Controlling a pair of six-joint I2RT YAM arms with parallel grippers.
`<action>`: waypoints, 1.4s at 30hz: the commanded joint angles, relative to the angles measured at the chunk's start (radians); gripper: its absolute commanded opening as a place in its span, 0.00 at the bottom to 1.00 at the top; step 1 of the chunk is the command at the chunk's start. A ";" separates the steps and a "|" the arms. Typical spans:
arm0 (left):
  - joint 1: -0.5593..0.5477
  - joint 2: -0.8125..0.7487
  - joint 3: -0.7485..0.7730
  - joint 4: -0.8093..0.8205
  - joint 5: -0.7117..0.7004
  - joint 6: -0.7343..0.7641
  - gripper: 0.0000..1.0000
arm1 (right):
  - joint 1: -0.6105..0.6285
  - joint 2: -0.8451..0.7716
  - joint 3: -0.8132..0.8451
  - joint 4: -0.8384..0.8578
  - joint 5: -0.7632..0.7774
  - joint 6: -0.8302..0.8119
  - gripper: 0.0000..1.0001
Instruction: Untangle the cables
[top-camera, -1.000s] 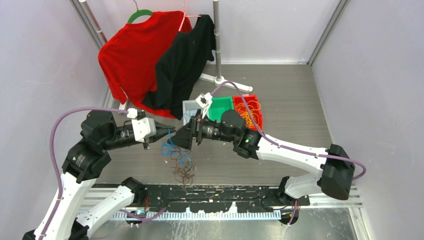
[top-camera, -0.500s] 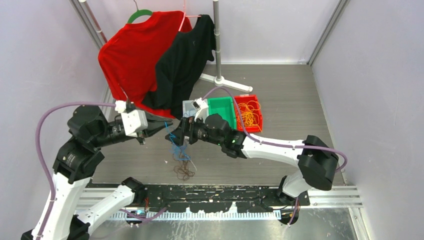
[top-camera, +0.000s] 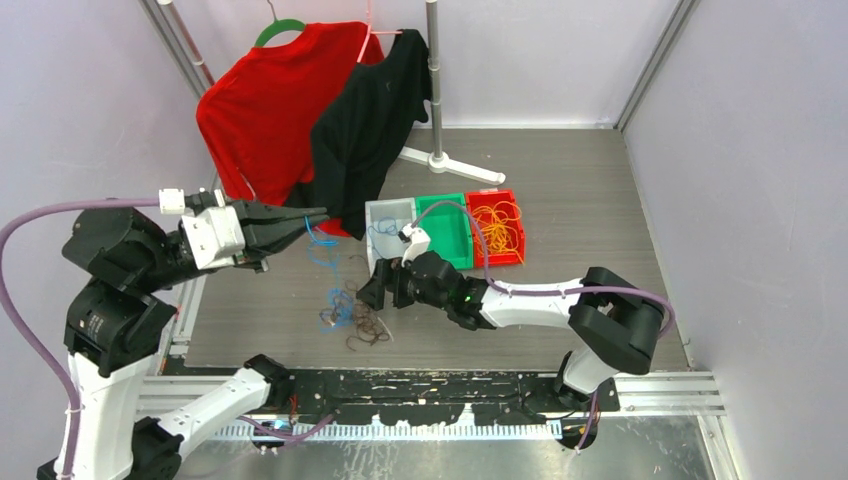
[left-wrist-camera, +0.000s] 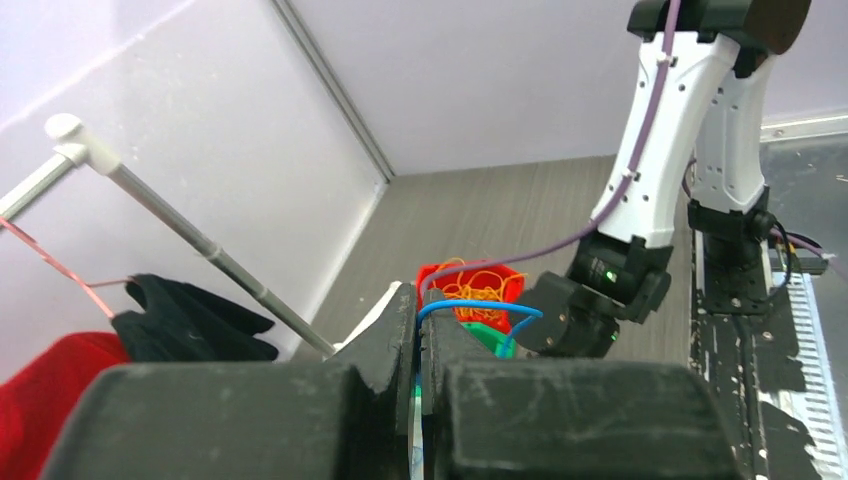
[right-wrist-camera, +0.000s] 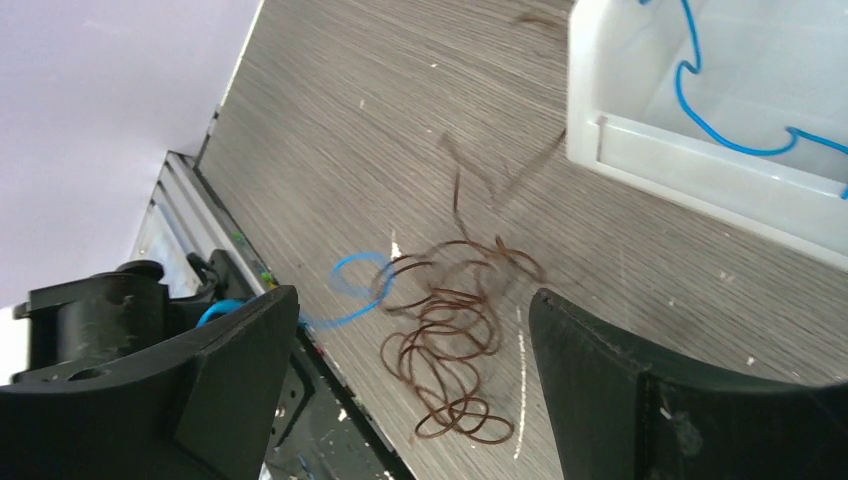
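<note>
Leftward and up goes the left tool (top-camera: 322, 212), clamped on a blue cable (top-camera: 320, 243); right tool (top-camera: 370, 295), jaws apart, has dropped beside the brown cables (top-camera: 366, 330) on the worktop (top-camera: 580, 170); orange cables (top-camera: 497, 228) lie in the red bin (top-camera: 494, 194); brown and blue apparently remain unsorted.

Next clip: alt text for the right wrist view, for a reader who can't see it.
The open black fingers of the right end effector frame a tangle of thin dark brown looped wires on the grey wood-grain table, with a thin blue wire loop at its left edge. At upper right, a white plastic bin holds another blue wire.
</note>
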 joint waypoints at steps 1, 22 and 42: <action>-0.001 0.042 0.098 0.073 -0.016 0.043 0.00 | -0.003 0.017 -0.014 0.057 0.063 0.011 0.89; 0.000 -0.031 -0.063 -0.002 -0.014 0.116 0.00 | 0.007 -0.439 0.117 -0.079 -0.318 -0.248 0.89; 0.001 0.001 -0.004 0.019 0.000 0.067 0.00 | 0.084 -0.098 0.378 0.025 -0.313 -0.227 0.59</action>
